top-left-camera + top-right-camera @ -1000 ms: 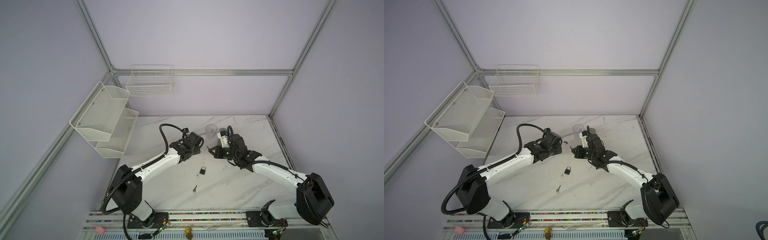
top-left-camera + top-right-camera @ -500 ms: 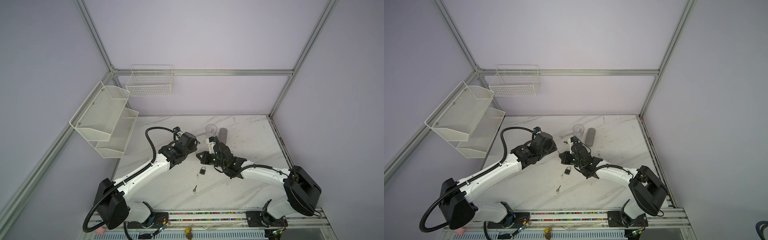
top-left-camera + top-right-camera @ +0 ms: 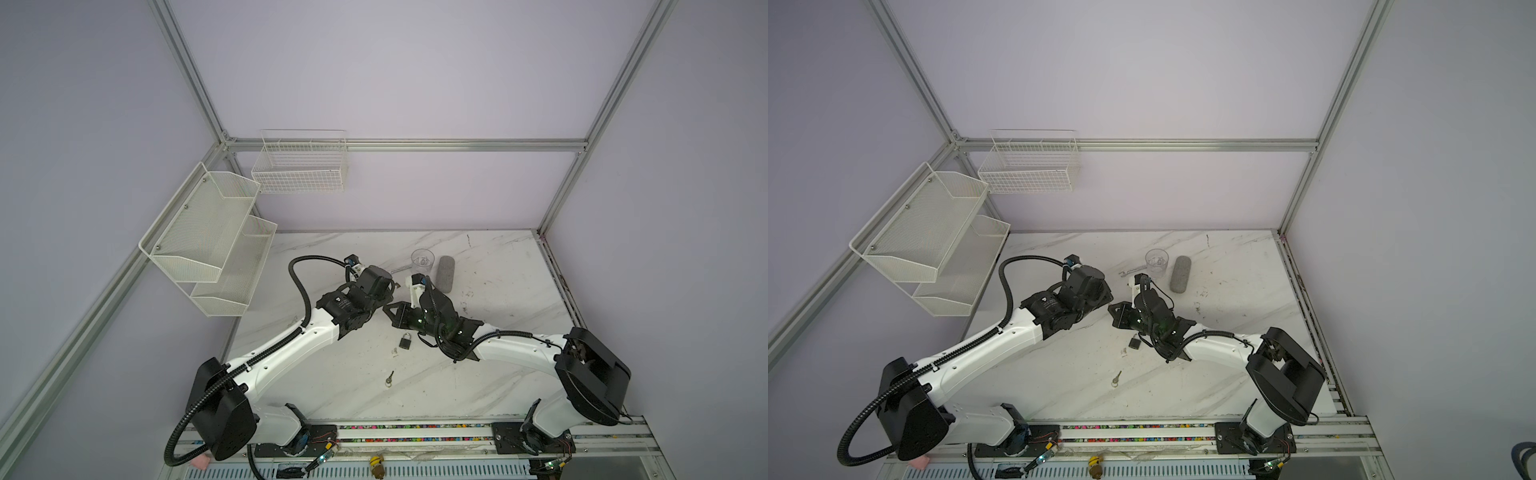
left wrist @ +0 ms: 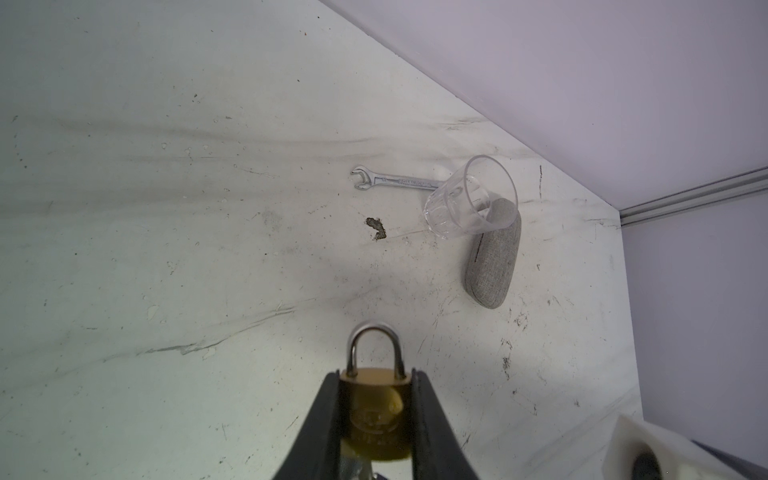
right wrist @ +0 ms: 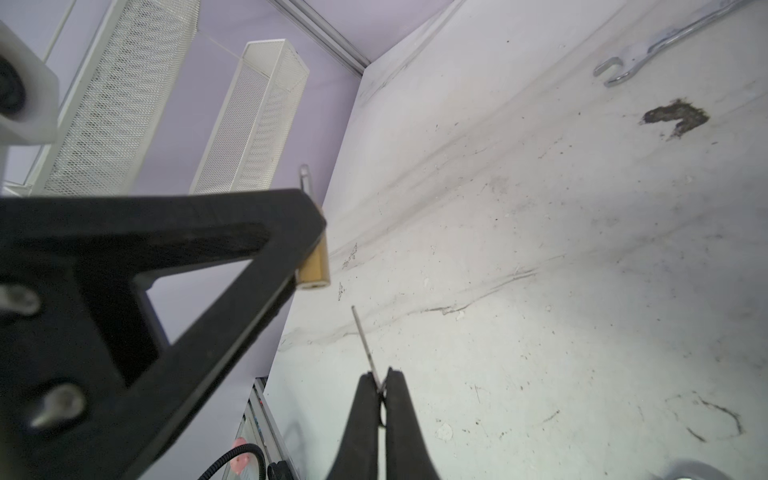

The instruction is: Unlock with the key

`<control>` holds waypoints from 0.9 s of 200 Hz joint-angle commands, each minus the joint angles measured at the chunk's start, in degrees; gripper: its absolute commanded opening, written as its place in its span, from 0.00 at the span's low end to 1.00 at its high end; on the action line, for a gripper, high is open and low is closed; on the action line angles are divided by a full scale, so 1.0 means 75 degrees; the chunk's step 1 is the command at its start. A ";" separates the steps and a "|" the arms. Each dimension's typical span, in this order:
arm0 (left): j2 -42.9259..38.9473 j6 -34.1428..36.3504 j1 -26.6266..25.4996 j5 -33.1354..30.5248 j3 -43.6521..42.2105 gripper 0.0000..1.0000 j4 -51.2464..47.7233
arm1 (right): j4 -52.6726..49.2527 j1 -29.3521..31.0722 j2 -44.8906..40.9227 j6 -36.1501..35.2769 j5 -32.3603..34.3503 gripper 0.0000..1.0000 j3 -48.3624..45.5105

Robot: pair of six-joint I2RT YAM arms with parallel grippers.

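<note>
Both top views: scuffed marble table (image 3: 449,395) inside lilac walls (image 3: 395,83), dark padlock (image 3: 406,340) and loose key (image 3: 389,378) lying mid-table; left wrist view: left gripper (image 4: 376,377) clamped on the brass padlock (image 4: 376,411) above the marble; right wrist view: right gripper (image 5: 379,375) pinches a thin key (image 5: 363,332), tip near that padlock.

From here I see a brass padlock (image 4: 376,415), dull gold with a polished steel shackle, and a thin bare-metal key (image 5: 365,345). The wrench (image 4: 399,181) is shiny chrome, the cup (image 4: 465,203) clear and glossy, the case (image 4: 492,262) grey woven cloth, the table (image 4: 166,208) marble-patterned, matt and scuffed.
</note>
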 commanded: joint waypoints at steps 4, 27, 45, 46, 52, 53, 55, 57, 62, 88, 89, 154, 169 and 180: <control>-0.0135 0.0021 0.0011 -0.0295 -0.0201 0.00 0.0248 | 0.0575 0.0039 -0.0108 0.0264 0.0053 0.00 0.0034; -0.0076 0.0023 0.0009 -0.0314 -0.0171 0.00 0.0232 | 0.0658 0.0045 -0.0079 0.0300 -0.0013 0.00 0.0031; -0.0069 -0.0053 0.0009 -0.0311 -0.0176 0.00 0.0232 | 0.0757 0.0046 -0.0022 0.0390 -0.0047 0.00 -0.0007; -0.0072 -0.0054 0.0004 -0.0319 -0.0171 0.00 0.0238 | 0.0760 0.0042 -0.0021 0.0399 -0.0050 0.00 -0.0010; -0.0075 -0.0055 -0.0004 -0.0308 -0.0157 0.00 0.0234 | 0.0823 0.0038 -0.0008 0.0445 -0.0060 0.00 -0.0030; -0.0069 -0.0055 -0.0002 -0.0305 -0.0161 0.00 0.0233 | 0.0834 0.0038 -0.0008 0.0443 -0.0056 0.00 -0.0033; -0.0059 -0.0055 0.0008 -0.0303 -0.0165 0.00 0.0232 | 0.0849 0.0041 -0.0008 0.0451 -0.0060 0.00 -0.0036; -0.0062 -0.0055 0.0010 -0.0303 -0.0166 0.00 0.0229 | 0.0878 0.0039 -0.0008 0.0462 -0.0064 0.00 -0.0042; -0.0063 -0.0044 0.0009 -0.0311 -0.0165 0.00 0.0231 | 0.0922 0.0038 -0.0006 0.0478 -0.0071 0.00 -0.0057; -0.0034 -0.0043 0.0001 -0.0270 -0.0158 0.00 0.0236 | 0.1033 0.0040 0.0003 0.0548 0.0029 0.00 -0.0085; -0.0031 -0.0043 0.0006 -0.0269 -0.0162 0.00 0.0240 | 0.1039 0.0039 0.0009 0.0548 0.0029 0.00 -0.0084; -0.0037 -0.0078 0.0004 -0.0220 -0.0172 0.00 0.0243 | 0.0905 0.0040 0.0156 0.0688 0.0144 0.00 -0.0024; -0.0051 -0.0076 -0.0002 -0.0188 -0.0189 0.00 0.0243 | 0.0883 0.0038 0.0132 0.0717 0.0190 0.00 -0.0031; -0.0062 -0.0078 -0.0004 -0.0187 -0.0207 0.00 0.0235 | 0.0851 0.0035 0.0113 0.0759 0.0244 0.00 -0.0023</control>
